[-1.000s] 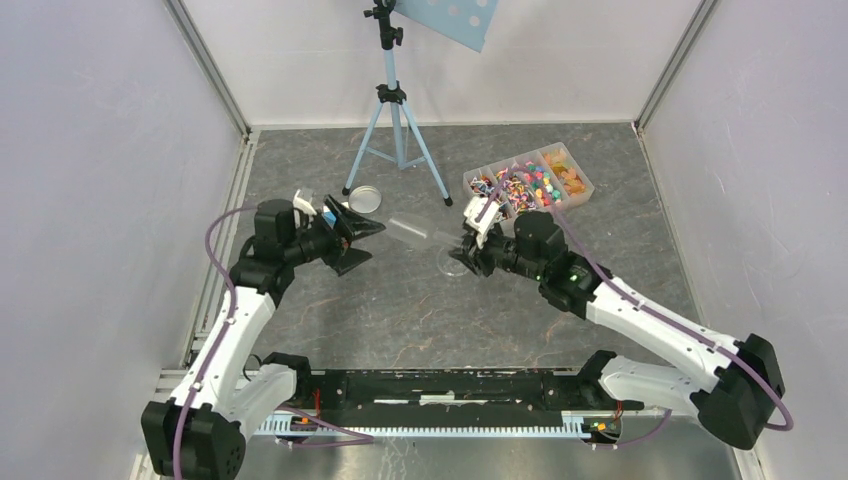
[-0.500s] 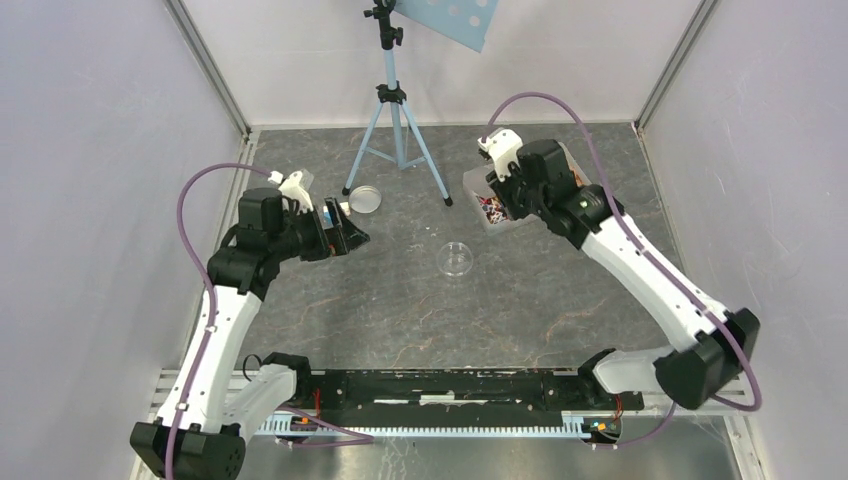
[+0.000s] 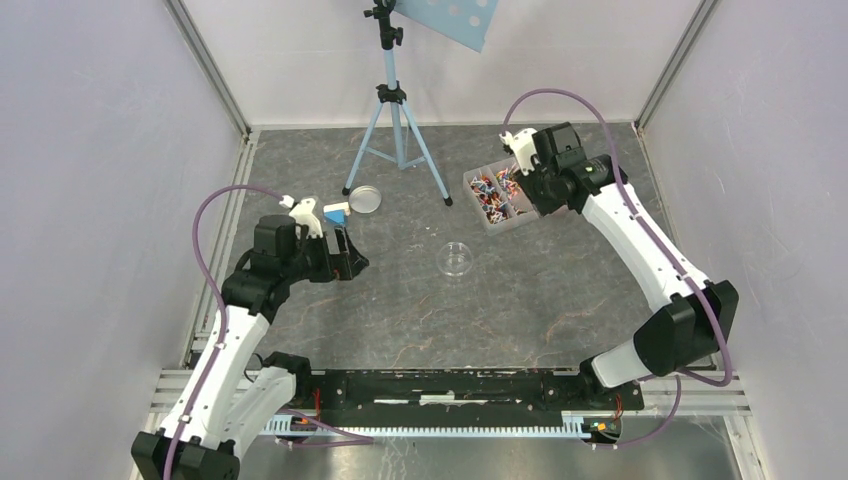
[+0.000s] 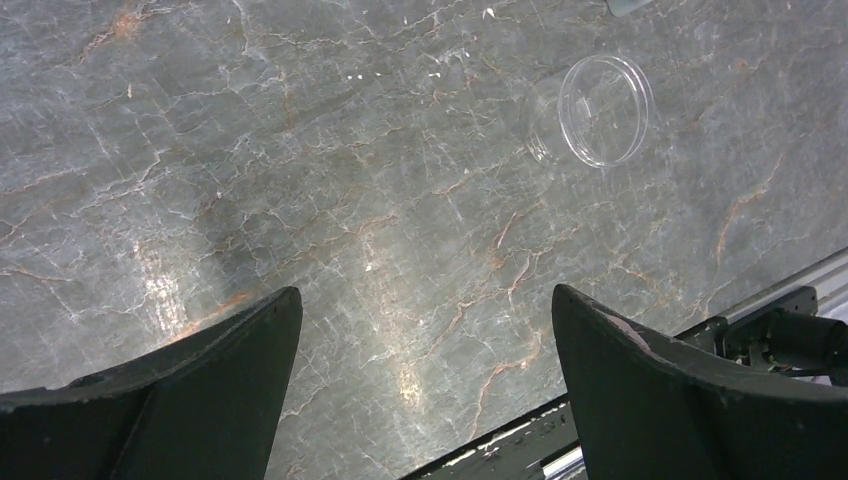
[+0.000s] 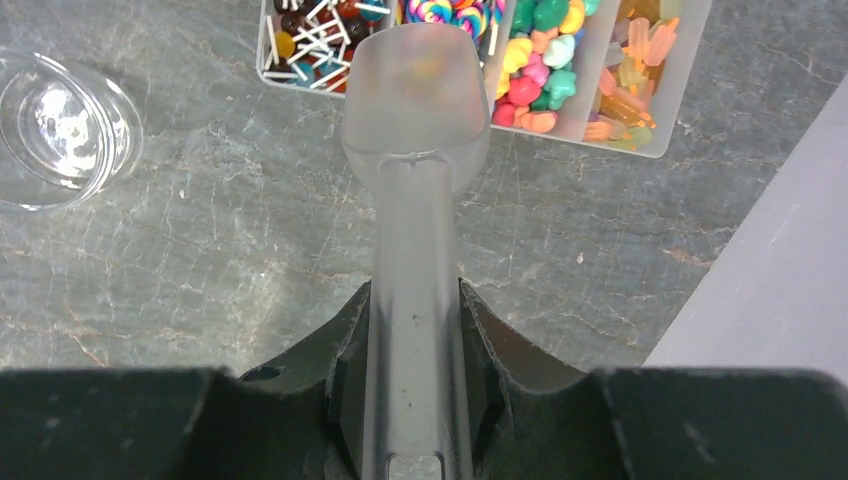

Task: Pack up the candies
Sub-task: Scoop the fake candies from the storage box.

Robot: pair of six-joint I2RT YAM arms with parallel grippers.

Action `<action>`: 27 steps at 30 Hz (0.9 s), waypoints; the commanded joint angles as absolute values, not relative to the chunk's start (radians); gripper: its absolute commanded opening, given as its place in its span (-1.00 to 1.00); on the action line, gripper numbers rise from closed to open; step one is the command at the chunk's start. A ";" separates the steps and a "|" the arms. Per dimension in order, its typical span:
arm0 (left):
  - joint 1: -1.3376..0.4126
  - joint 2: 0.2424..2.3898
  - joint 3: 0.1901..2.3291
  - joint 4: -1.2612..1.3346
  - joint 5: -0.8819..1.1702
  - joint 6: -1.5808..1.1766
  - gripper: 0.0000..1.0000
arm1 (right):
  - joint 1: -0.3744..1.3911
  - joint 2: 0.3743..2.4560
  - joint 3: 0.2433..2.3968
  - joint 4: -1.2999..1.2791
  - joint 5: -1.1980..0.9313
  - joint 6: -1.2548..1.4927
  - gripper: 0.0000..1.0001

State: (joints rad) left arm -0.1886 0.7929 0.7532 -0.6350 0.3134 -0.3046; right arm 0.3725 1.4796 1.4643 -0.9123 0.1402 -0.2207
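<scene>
Barely started, I'd say. Left gripper (image 4: 425,300) hangs spread wide over the grey marbled surface (image 4: 300,150). The small clear round dish (image 3: 456,258) holds nothing. Right gripper (image 5: 415,320) pinches a frosted plastic scoop (image 5: 415,90), which looks empty. All the multicoloured candies (image 5: 545,85) sit in the clear divided tray (image 5: 600,140).

Multicoloured candies (image 5: 540,75) fill the clear divided tray (image 5: 640,150).

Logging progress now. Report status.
Left gripper open, empty. Right gripper shut on scoop, at tray. Candies in tray; dish empty. No obstruction seen.
</scene>
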 commanded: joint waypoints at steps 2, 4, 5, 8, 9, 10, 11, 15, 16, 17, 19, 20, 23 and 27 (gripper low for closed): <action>-0.234 0.769 0.749 -0.590 0.252 -0.235 1.00 | 0.379 1.504 1.504 -0.931 0.089 -0.253 -1.00; -0.242 0.773 0.748 -0.590 0.256 -0.233 1.00 | 0.379 1.523 1.514 -0.934 0.074 -0.251 -1.00; -0.246 0.776 0.749 -0.592 0.255 -0.232 1.00 | 0.378 1.534 1.517 -0.932 0.066 -0.250 -1.00; -0.254 0.776 0.749 -0.597 0.248 -0.231 1.00 | 0.378 1.564 1.517 -0.918 0.055 -0.246 -1.00; -0.256 0.775 0.750 -0.599 0.245 -0.231 1.00 | 0.379 1.576 1.521 -0.914 0.050 -0.241 -1.00; -0.257 0.772 0.747 -0.599 0.240 -0.231 1.00 | 0.378 1.591 1.528 -0.913 0.046 -0.236 -1.00; -0.259 0.769 0.747 -0.601 0.236 -0.232 1.00 | 0.378 1.603 1.536 -0.909 0.038 -0.232 -1.00; -0.262 0.755 0.744 -0.600 0.223 -0.230 1.00 | 0.381 1.682 1.568 -0.904 0.047 -0.221 -1.00; -0.262 0.755 0.744 -0.601 0.220 -0.231 1.00 | 0.382 1.698 1.572 -0.902 0.050 -0.218 -1.00; -0.262 0.755 0.745 -0.602 0.213 -0.232 1.00 | 0.383 1.717 1.572 -0.895 0.046 -0.215 -1.00; -0.262 0.755 0.746 -0.606 0.205 -0.232 1.00 | 0.389 1.733 1.565 -0.867 0.040 -0.209 -1.00; -0.264 0.753 0.746 -0.607 0.203 -0.232 1.00 | 0.393 1.733 1.556 -0.843 0.038 -0.204 -1.00; -0.263 0.750 0.746 -0.607 0.198 -0.232 1.00 | 0.393 1.733 1.530 -0.791 0.033 -0.195 -1.00; -0.264 0.751 0.746 -0.608 0.197 -0.232 1.00 | 0.393 1.733 1.484 -0.734 0.019 -0.184 -1.00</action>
